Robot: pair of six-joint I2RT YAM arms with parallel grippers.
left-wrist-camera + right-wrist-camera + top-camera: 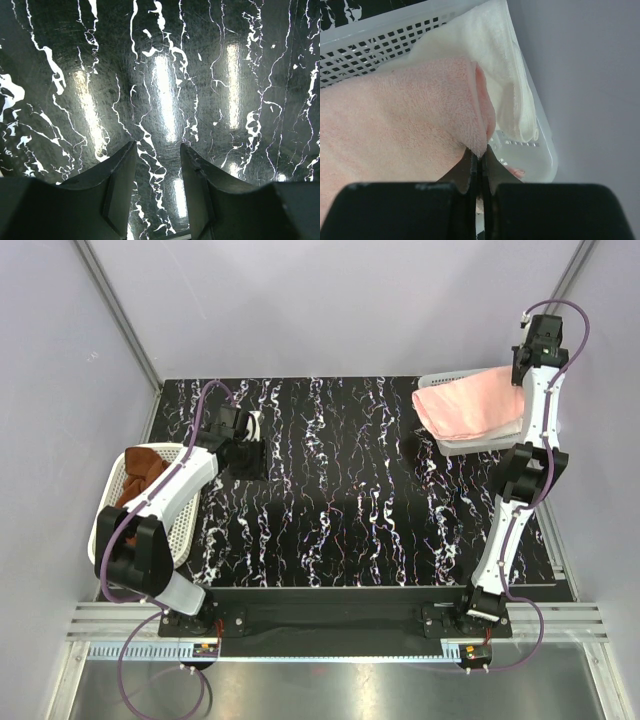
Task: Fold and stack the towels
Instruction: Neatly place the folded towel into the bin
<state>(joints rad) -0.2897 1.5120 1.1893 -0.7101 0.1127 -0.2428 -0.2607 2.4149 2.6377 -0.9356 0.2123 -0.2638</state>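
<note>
The pale pink towel (468, 405) hangs lifted over the white mesh basket (470, 446) at the back right. My right gripper (480, 152) is shut on a corner of this pink towel (395, 115), pinching its edge. The white towel (505, 75) lies folded in that basket (380, 45) underneath. The rust-brown towel (143, 472) sits bunched in the left basket (180, 530). My left gripper (157, 150) hovers open over bare black marbled table (165, 75), with nothing between its fingers. From above, the left gripper (245, 445) is just right of the left basket.
The table (340, 490) is black with white veining. Grey walls close in the back and both sides; the right wall (590, 75) stands right beside the right basket. The right arm (520, 490) reaches along the table's right edge.
</note>
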